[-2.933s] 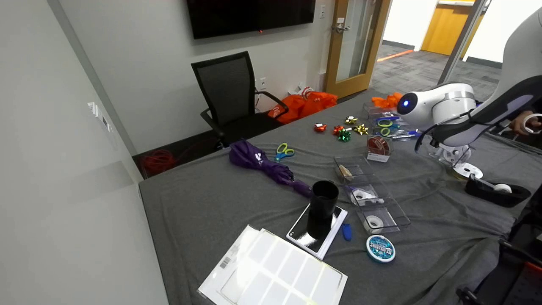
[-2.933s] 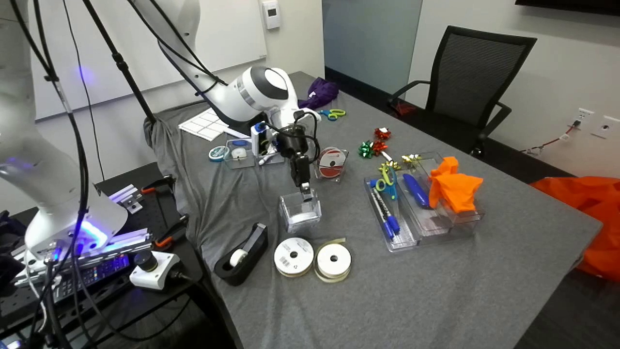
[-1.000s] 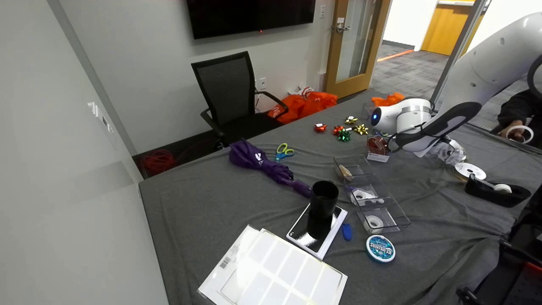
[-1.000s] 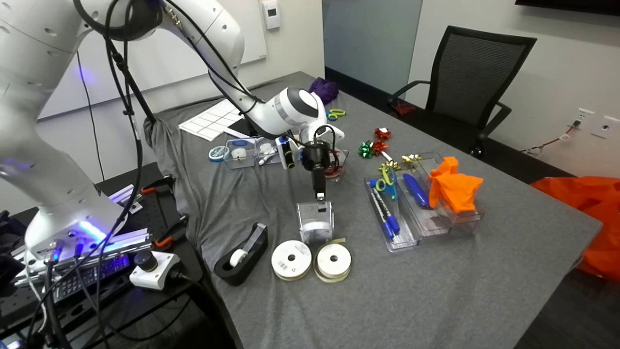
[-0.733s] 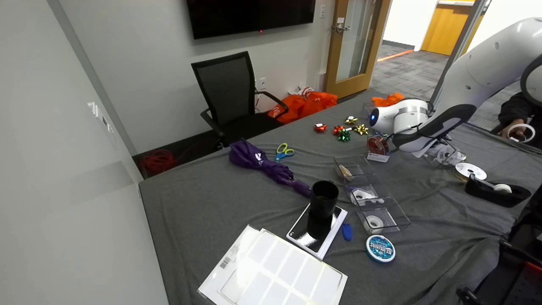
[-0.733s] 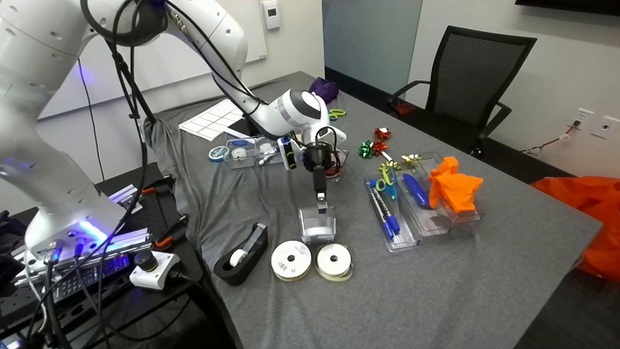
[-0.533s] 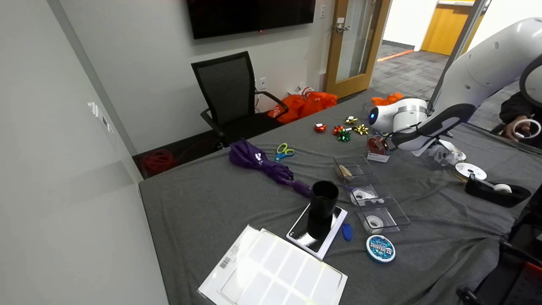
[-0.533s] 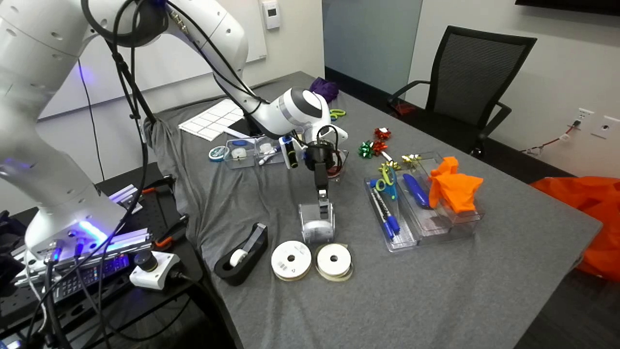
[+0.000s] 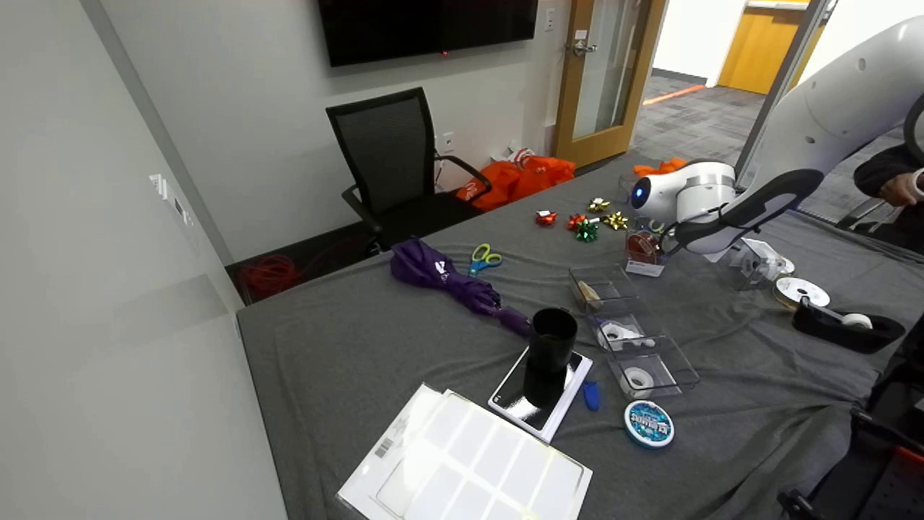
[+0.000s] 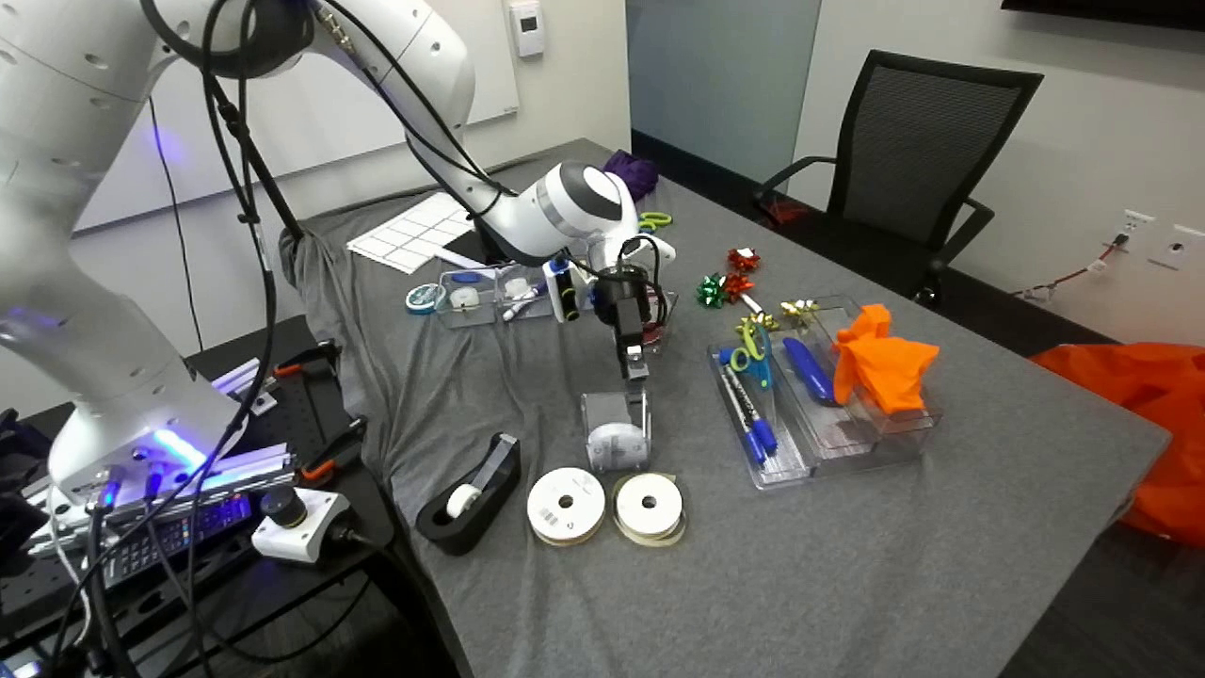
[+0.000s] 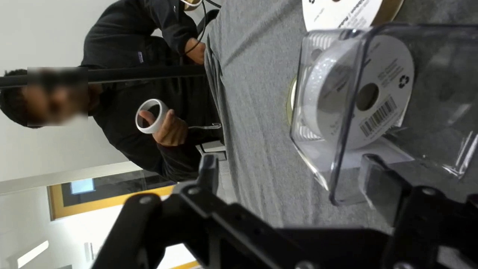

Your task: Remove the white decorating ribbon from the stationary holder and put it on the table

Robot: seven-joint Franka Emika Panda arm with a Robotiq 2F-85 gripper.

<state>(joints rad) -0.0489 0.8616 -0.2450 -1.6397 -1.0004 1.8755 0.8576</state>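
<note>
in wrist view alone, barcode (image 11: 378,116) shows on white ribbon (image 11: 390,59) inside clear holder (image 11: 337,172); pincer (image 11: 292,170) spread apart.

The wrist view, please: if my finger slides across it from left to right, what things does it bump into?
A black-haired person's blurred face, a thick white ring, a black gripper fingertip, then a clear plastic box with a round white ribbon spool inside.
</note>
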